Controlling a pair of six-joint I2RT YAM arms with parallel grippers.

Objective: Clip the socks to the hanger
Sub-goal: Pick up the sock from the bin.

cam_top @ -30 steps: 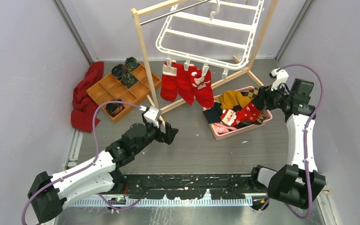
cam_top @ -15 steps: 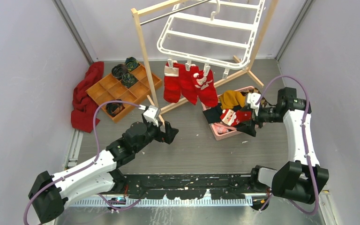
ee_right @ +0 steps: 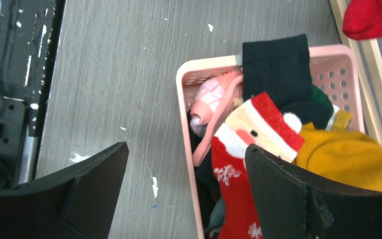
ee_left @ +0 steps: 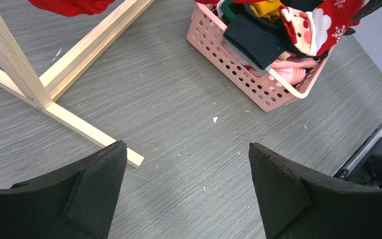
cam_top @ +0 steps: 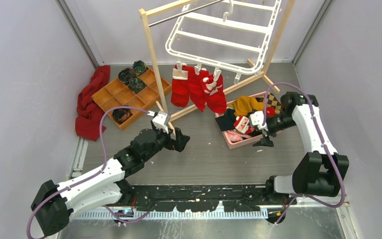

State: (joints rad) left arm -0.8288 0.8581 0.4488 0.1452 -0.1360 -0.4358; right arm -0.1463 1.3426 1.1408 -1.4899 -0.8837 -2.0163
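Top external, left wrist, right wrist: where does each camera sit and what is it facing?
Top external: above and behind, looking down; left arm, right arm, hanger, clipped socks, basket.
Left wrist: low, facing wooden rack and basket; left gripper open.
Right wrist: over the basket, looking down; right gripper open.
All share the pink basket.

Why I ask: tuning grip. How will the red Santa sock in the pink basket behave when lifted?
Probably floppy: the Santa sock lies bent over other clothes in the basket, and the hung socks dangle limp. Likely light, since small clips hold those. It may drag neighbours packed against it.
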